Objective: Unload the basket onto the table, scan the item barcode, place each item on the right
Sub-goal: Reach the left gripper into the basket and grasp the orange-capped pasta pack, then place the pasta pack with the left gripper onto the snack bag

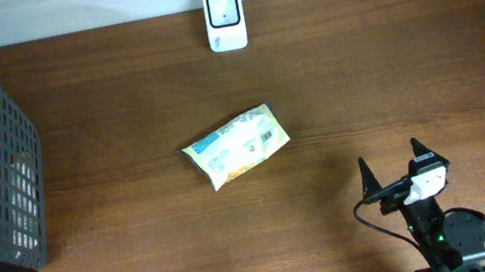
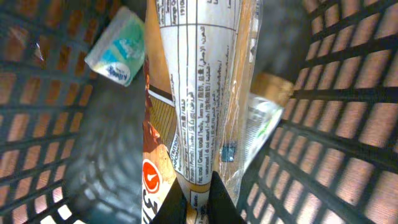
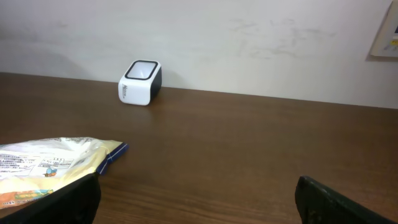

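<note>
The left gripper (image 2: 199, 196) is inside the dark grey plastic lattice basket (image 1: 14, 143), which stands at the left edge of the brown wooden table (image 1: 406, 61). Its two dark fingers (image 2: 219, 202) are pressed together, pinching the lower end of a long clear plastic packet (image 2: 199, 74) covered with black printed text. This packet is held up off the floor of the basket. Beside it, near the upper left in the wrist view, is a small white and teal packet (image 2: 117, 51). The held packet also has red and orange print (image 2: 151, 186).

The right gripper (image 1: 389, 157) is above the table near the front right, and its jaws stand wide apart with nothing between them.

A yellow and white plastic snack packet (image 1: 235, 146) lies flat near the middle of the table, well apart from both grippers. Its printed side faces up, and a small barcode seems to be on its right part. The white box-shaped barcode scanner (image 1: 223, 7) stands at the far edge of the table, close to the pale wall (image 3: 249, 43), straight behind the snack packet and apart from it.
</note>
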`<action>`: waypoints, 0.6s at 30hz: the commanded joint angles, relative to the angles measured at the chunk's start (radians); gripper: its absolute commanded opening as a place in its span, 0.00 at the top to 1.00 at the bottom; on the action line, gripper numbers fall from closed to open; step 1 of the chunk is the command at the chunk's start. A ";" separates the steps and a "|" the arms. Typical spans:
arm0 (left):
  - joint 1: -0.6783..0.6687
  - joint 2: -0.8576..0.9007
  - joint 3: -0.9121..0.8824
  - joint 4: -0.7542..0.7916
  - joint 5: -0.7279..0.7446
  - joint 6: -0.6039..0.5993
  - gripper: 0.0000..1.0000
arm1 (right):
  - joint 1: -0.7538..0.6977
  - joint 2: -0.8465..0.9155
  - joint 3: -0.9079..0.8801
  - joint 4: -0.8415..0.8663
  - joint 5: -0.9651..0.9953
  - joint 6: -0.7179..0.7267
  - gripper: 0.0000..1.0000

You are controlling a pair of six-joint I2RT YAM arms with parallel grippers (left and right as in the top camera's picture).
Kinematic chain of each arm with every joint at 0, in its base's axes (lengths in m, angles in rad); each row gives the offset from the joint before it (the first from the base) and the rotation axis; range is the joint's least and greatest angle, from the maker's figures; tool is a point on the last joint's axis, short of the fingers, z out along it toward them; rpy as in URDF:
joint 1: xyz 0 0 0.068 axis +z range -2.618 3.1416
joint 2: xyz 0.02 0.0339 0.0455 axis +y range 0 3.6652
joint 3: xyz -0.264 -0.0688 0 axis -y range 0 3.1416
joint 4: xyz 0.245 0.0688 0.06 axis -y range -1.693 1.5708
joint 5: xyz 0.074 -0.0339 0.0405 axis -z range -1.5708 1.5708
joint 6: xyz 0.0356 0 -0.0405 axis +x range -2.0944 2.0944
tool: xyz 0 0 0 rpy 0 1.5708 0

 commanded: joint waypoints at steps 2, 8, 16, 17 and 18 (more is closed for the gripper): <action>-0.055 -0.128 0.053 0.024 0.029 -0.037 1.00 | 0.008 -0.006 -0.008 -0.002 0.009 0.005 0.02; -0.093 -0.205 0.053 0.032 0.024 -0.074 1.00 | 0.008 -0.006 -0.008 -0.002 0.009 0.005 0.01; -0.093 -0.264 0.054 0.089 0.027 -0.121 1.00 | 0.008 -0.006 -0.008 -0.002 0.009 0.005 0.01; -0.093 -0.286 0.054 0.103 0.031 -0.128 1.00 | 0.008 -0.006 -0.008 -0.002 0.009 0.005 0.01; -0.093 -0.315 0.054 0.121 0.030 -0.131 1.00 | 0.008 -0.006 -0.008 -0.002 0.009 0.005 0.01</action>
